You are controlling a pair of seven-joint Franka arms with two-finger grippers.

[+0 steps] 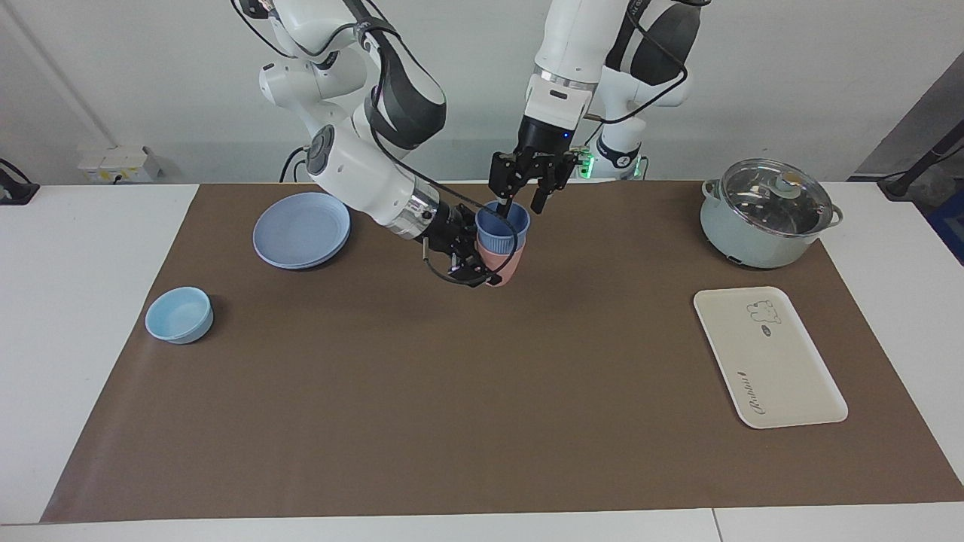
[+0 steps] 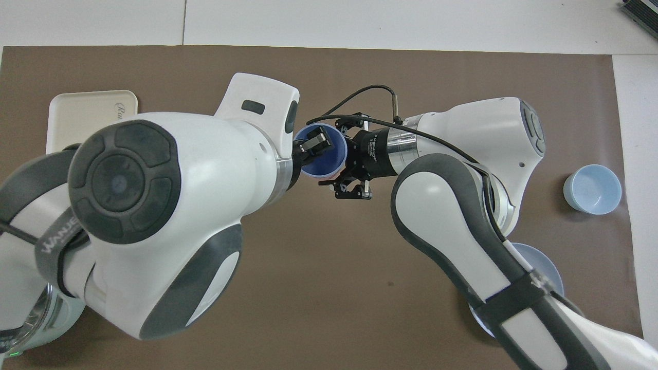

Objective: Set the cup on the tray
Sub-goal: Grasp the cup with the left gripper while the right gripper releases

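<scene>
The periwinkle-blue cup (image 1: pixel 501 229) (image 2: pixel 321 160) sits nested in a pink cup (image 1: pixel 508 267), slightly tilted, over the middle of the mat on the robots' side. My right gripper (image 1: pixel 486 263) is shut on the pink cup's side. My left gripper (image 1: pixel 523 205) (image 2: pixel 314 145) comes down from above, open, with one finger inside the blue cup and the other outside its rim. The cream-white tray (image 1: pixel 768 361) (image 2: pixel 82 110) lies flat toward the left arm's end of the table, with nothing on it. The pink cup is held in the air, clear of the mat.
A pot with a glass lid (image 1: pixel 768 214) stands nearer to the robots than the tray. A round blue plate (image 1: pixel 301 229) and a light-blue bowl (image 1: pixel 179 314) lie toward the right arm's end. A brown mat (image 1: pixel 452 391) covers the table.
</scene>
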